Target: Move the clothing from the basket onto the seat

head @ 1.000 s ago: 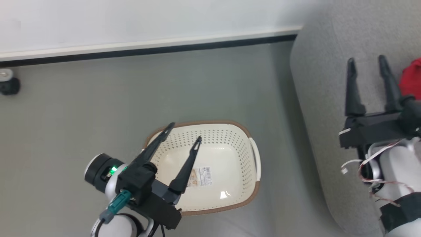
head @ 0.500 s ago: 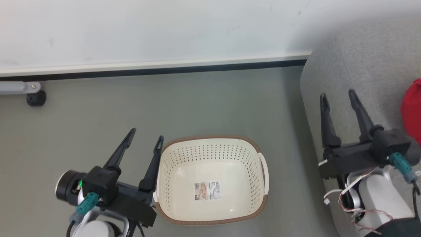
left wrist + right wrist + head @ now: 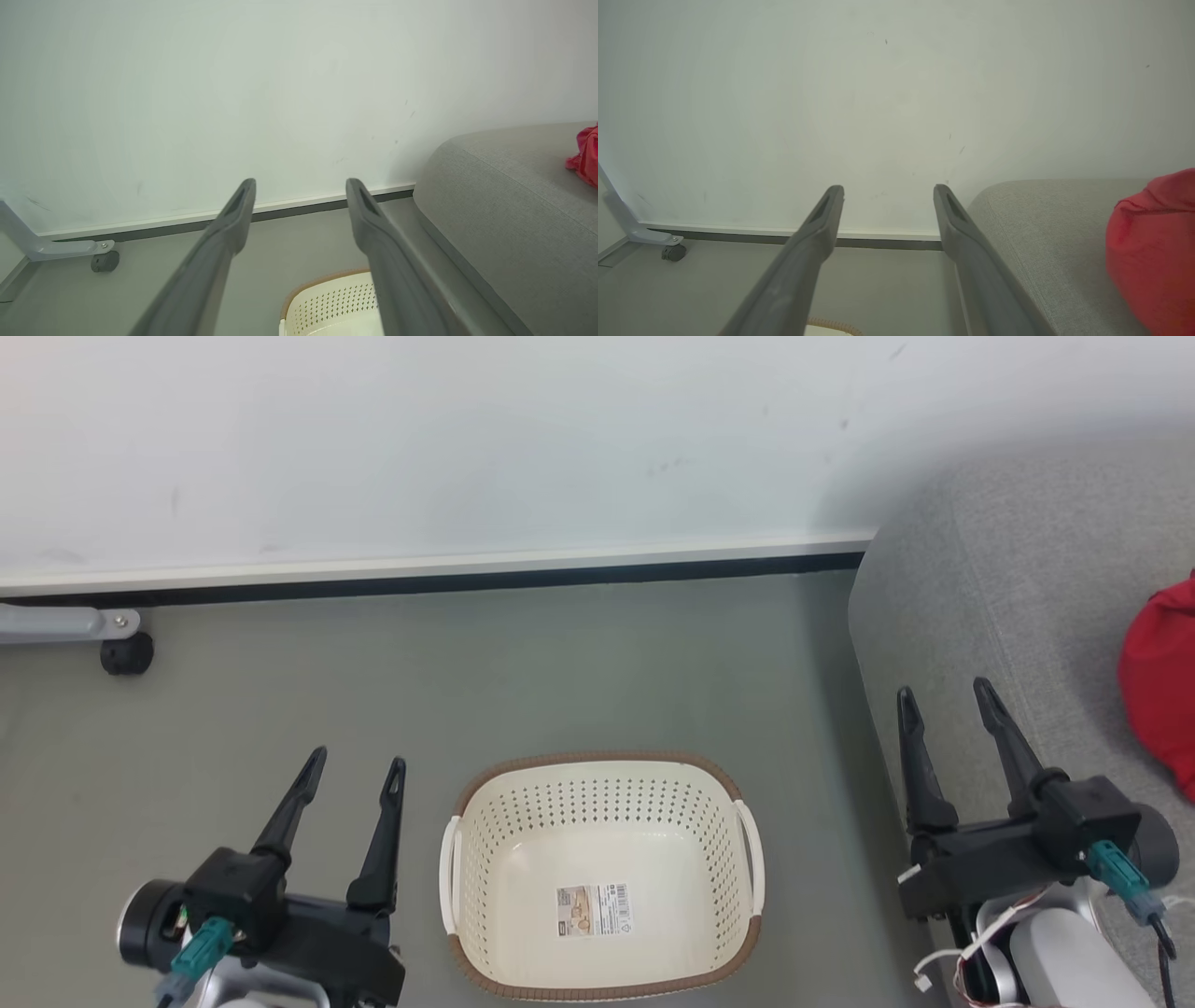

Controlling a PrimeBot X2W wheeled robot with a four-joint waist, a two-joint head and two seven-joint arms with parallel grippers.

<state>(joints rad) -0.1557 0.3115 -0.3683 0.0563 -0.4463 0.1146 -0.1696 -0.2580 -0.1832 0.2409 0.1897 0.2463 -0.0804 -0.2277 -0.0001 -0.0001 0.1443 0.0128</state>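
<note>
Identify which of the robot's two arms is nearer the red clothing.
The right arm, by the sofa where the clothing lies; the left arm is beyond the basket.

— What sort of place are we looking at?

— It is looking like a living room in a home. A grey fabric sofa (image 3: 990,616) is standing by a plain white wall (image 3: 467,448), and a laundry basket (image 3: 597,761) is sitting on the smooth grey floor (image 3: 560,663) beside it.

— Is anything else pointing that way?

— Some red clothing (image 3: 1162,681) is lying on the sofa, and a white skirting board (image 3: 467,565) is running along the foot of the wall.

— And over by the far side?

— A grey metal leg (image 3: 56,623) on a small black wheel (image 3: 127,655) is resting by the wall, which is hinting at a bare test room instead. I am not able to tell which.
</note>
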